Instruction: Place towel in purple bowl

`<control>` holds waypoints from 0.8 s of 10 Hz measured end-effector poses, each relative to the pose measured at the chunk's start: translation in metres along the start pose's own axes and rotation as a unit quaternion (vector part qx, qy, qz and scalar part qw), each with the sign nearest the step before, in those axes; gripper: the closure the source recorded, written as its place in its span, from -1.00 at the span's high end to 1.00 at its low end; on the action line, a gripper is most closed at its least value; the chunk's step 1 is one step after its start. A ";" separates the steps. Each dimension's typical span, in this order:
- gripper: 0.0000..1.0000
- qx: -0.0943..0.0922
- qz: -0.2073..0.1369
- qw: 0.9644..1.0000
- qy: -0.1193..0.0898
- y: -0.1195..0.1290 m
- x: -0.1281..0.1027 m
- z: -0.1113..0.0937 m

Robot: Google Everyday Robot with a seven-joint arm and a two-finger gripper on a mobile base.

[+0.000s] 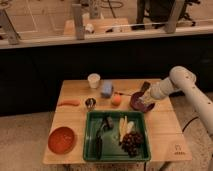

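The purple bowl (pixel 140 103) stands on the right part of the wooden table (pixel 167 127). A blue folded towel (pixel 106 89) lies near the table's back middle, to the left of the bowl. My gripper (pixel 145 96) is at the end of the white arm (pixel 180 80) that reaches in from the right. It hangs low over the bowl's far rim. A dark object (pixel 145 86) shows just behind the bowl. The towel lies apart from the gripper.
A white cup (pixel 93 80) stands behind the towel, an orange fruit (pixel 116 100) and a small metal cup (pixel 90 103) in front. An orange carrot-like piece (pixel 69 103) lies left. A red bowl (pixel 62 139) sits front left. A green tray (pixel 87 136) holds grapes (pixel 132 141), banana pieces (pixel 124 125) and a dark tool (pixel 102 131).
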 end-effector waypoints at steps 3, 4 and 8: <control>0.58 0.003 0.000 1.000 -0.004 -0.004 0.000 0.005; 0.60 0.005 0.001 1.000 -0.005 -0.004 0.001 0.006; 0.60 0.016 0.019 1.000 -0.014 -0.009 0.005 -0.002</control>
